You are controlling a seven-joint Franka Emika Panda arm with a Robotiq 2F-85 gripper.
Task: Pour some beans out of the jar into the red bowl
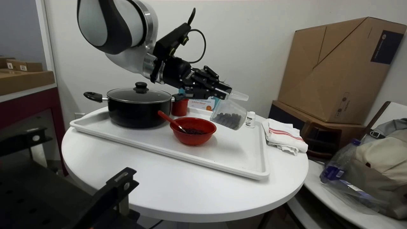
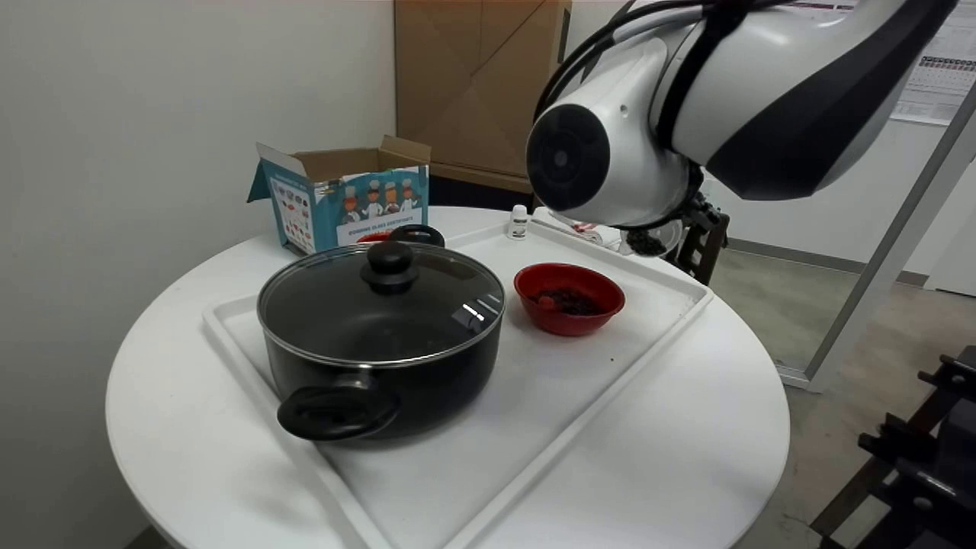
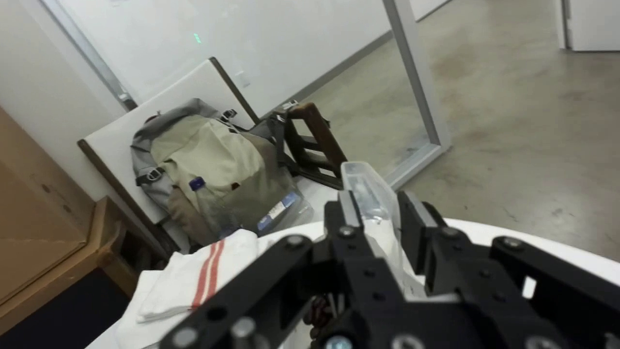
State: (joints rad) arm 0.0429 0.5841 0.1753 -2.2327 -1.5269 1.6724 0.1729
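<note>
A black two-fingered gripper (image 3: 378, 206) is clamped on the handle (image 1: 239, 95) of a clear plastic jar (image 1: 229, 110), tilted and raised beside the round, bright red bowl (image 1: 193, 139). Dark beans (image 1: 227, 120) lie in both; a black, glass-lidded pot (image 1: 140, 112) stands on the bowl's opposite side.

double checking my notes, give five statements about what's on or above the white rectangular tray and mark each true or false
1. The black mechanical hand grips a clear plastic jar. True.
2. The jar contains no beans. False: dark beans lie inside.
3. The round red bowl holds a red-handled utensil. True.
4. The bowl sits inside the black lidded pot. False: it sits on the tray.
5. The small white bottle stands upright. True.
</note>
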